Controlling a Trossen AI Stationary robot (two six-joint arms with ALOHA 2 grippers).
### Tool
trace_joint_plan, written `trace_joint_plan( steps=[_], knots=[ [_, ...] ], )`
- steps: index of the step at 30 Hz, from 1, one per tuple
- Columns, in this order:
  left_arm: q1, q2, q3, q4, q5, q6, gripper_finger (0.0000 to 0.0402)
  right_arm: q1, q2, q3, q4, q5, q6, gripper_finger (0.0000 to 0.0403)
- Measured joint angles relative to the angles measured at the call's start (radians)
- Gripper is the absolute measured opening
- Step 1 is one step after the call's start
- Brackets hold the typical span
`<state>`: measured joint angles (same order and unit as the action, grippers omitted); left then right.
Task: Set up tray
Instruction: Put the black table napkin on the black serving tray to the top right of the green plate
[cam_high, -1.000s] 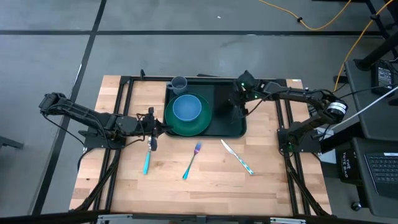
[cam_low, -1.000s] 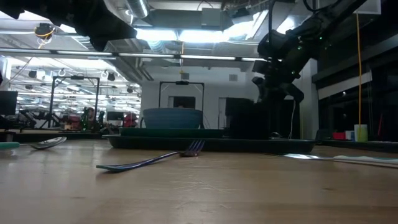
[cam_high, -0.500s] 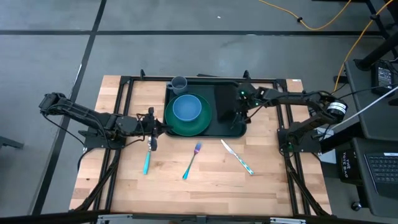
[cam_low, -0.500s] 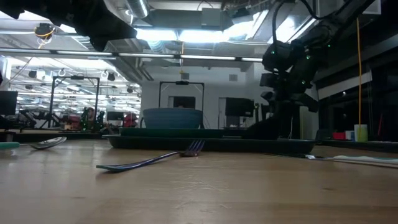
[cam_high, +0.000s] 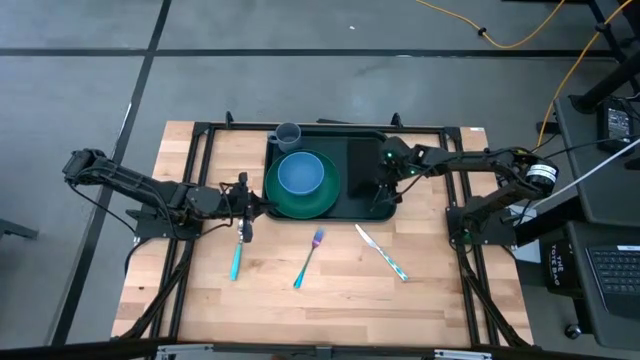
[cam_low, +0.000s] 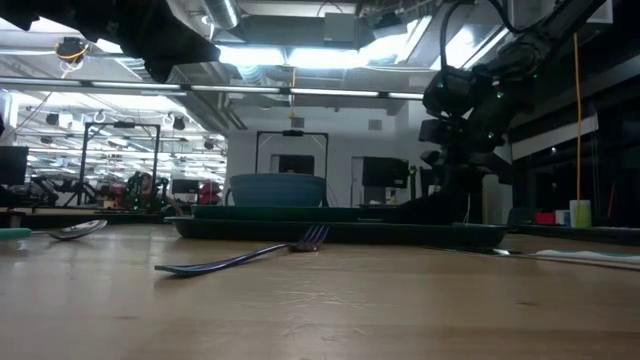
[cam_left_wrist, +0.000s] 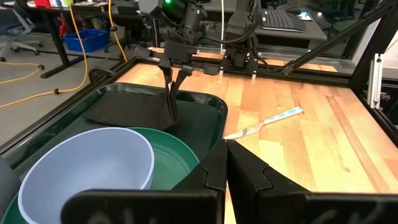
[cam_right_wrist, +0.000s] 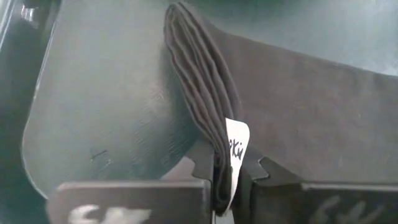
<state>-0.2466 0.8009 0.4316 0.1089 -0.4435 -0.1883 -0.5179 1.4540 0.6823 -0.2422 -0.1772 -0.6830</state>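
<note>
The dark green tray (cam_high: 350, 213) lies at the table's middle far side. On it stand a round green plate (cam_high: 322, 200) with a pale blue bowl (cam_high: 300, 174), and a grey cup (cam_high: 288, 133) at the far left corner. A folded black cloth (cam_high: 362, 160) lies on the tray's right half. My right gripper (cam_high: 381, 194) is shut on the cloth at its near edge. My left gripper (cam_high: 248, 203) is shut, with nothing between its fingers, by the tray's left rim. My right gripper pinches the black cloth's folded near edge (cam_right_wrist: 208, 118) between its two fingers, several layers together, with a white tag (cam_right_wrist: 235, 149) beside them. The fingers slant down from above and from the table's right. The held edge (cam_left_wrist: 169, 107) stands raised; the rest lies on the tray.
On the bare wood in front of the tray lie a spoon with a teal handle (cam_high: 237, 258), a blue fork (cam_high: 308, 258) and a knife with a teal handle (cam_high: 382, 252). Black frame rails (cam_high: 195, 180) run along both sides of the table.
My right gripper has sunk and gone toward the table's near edge, still shut on the cloth. The cloth, which hung upright below the fingers, now lies mostly on the tray with only the held edge raised.
</note>
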Motion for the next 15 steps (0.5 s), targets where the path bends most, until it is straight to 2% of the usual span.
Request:
trace_joint_plan(
  steps=[8,12,15],
  knots=[
    [0.0,0.0,0.0,0.0,0.0,0.0,0.0004,0.0,0.0,0.0,-0.001,0.0,0.001,0.0098],
    [0.0,0.0,0.0,0.0,0.0,0.0,0.0001,0.0,0.0,0.0,-0.001,0.0,0.009,0.0114],
    [0.0,0.0,0.0,0.0,0.0,0.0,0.0004,0.0,0.0,0.0,0.003,0.0,0.108,0.0122]
  ],
)
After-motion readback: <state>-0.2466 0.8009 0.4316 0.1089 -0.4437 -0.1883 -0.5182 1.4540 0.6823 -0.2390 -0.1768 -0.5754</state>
